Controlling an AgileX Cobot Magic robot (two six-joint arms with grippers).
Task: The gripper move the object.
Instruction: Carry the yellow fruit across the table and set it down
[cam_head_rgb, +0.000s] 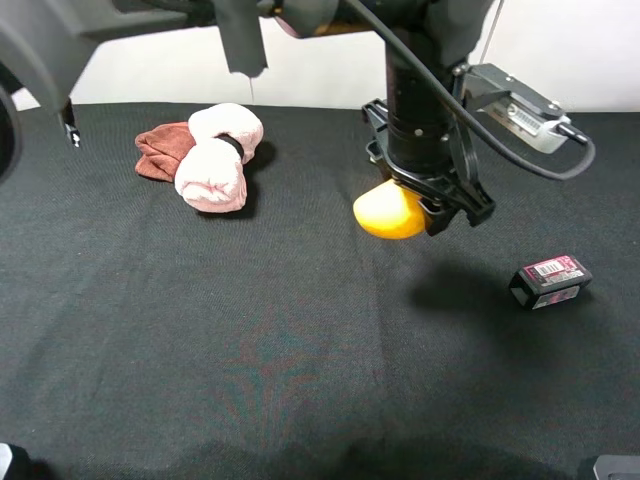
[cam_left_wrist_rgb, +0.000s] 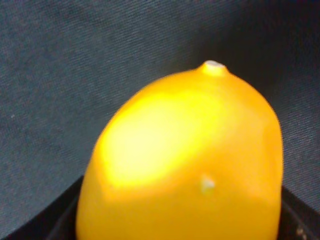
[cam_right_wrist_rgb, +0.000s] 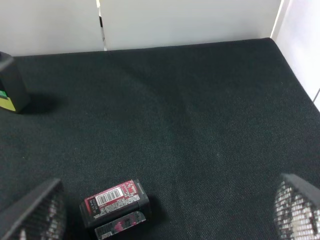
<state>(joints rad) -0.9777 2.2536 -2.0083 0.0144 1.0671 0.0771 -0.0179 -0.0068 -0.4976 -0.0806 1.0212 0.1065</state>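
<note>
Black cloth (cam_head_rgb: 300, 380) lies under everything. Nearest, my right gripper (cam_right_wrist_rgb: 165, 212) gapes wide and holds nothing, with a box (cam_right_wrist_rgb: 115, 205) lying by it. Mid-table, my left gripper (cam_head_rgb: 425, 212) is clamped tight on the yellow fruit (cam_head_rgb: 385, 215). Farther back, close together, lie pink towels (cam_head_rgb: 215, 160).

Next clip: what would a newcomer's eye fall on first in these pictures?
The bright yellow fruit stands out first, clamped in the left gripper near the middle of the black table; it nearly fills the left wrist view. Next come the rolled pink towel at the back left and the small black box with a pink label, lying to the right of the fruit.
</note>
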